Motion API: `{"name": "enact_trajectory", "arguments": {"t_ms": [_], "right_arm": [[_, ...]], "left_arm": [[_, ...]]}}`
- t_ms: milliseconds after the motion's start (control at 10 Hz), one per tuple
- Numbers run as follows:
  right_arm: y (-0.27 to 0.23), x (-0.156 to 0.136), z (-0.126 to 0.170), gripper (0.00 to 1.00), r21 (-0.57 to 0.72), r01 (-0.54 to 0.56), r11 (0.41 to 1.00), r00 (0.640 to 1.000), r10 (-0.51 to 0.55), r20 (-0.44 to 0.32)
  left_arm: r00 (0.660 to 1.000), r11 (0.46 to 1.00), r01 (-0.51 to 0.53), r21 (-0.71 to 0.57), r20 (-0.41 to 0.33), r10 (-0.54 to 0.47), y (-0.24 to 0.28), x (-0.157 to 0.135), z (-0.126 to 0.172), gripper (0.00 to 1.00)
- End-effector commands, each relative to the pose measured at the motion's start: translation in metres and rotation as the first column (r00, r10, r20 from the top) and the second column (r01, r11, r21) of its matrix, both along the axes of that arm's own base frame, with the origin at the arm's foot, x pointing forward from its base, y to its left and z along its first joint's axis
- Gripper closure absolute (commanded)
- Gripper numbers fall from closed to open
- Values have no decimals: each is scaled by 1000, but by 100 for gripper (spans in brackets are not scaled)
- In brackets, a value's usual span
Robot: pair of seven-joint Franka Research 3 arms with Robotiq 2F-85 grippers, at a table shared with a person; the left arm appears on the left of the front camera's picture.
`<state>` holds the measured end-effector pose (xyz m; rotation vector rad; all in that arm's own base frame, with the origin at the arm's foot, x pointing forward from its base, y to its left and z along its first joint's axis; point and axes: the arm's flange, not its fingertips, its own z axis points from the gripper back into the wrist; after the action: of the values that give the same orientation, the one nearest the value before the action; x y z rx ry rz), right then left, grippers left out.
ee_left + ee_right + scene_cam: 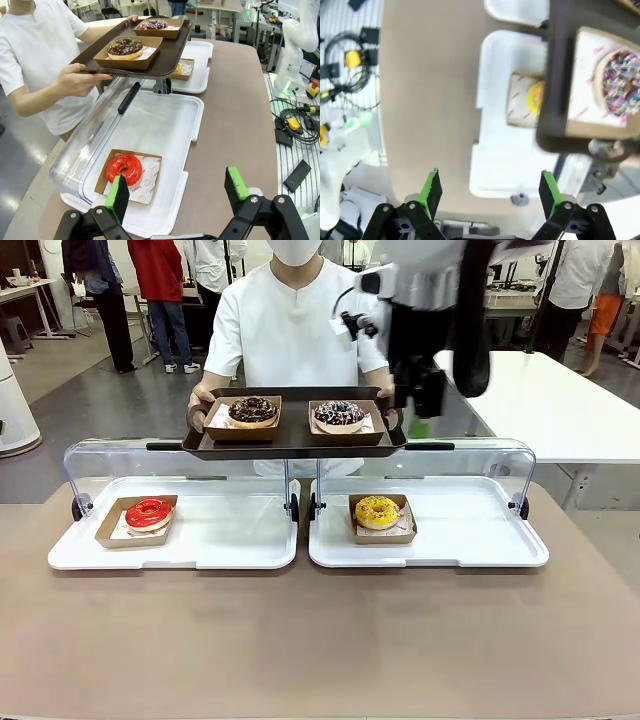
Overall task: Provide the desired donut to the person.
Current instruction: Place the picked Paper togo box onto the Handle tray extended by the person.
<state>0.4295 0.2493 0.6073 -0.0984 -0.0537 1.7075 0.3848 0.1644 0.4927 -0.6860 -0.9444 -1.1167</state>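
Person (295, 335) holds a dark tray (295, 445) carrying 2 donuts above the far table edge.
Red donut (149, 512) near left, yellow donut (377, 511) right: soft, light; grip the stiff paper boats. Left gripper (176, 192) and right gripper (489, 194) open, empty.

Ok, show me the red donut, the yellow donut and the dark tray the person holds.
red donut (149, 511), front view, on its glazed ring.
yellow donut (376, 510), front view, on its top.
dark tray (295, 445), front view, on its near rim.
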Motion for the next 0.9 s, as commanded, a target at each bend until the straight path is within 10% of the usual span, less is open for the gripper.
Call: {"name": "enact_trajectory", "arguments": {"t_ms": [0,300,800], "right_arm": [[-62,-45,4,0,4,7,1000,1000,-7,17],[-161,-88,12,0,137,116,984,988,-129,87],[-248,-80,-13,0,307,113,945,978,-161,135]], "left_arm": [[1000,1000,4,-8,6,-4,2,-1,1,0],[1000,1000,4,-8,6,-4,2,-1,1,0],[1000,1000,4,-8,6,-4,2,-1,1,0]]}}
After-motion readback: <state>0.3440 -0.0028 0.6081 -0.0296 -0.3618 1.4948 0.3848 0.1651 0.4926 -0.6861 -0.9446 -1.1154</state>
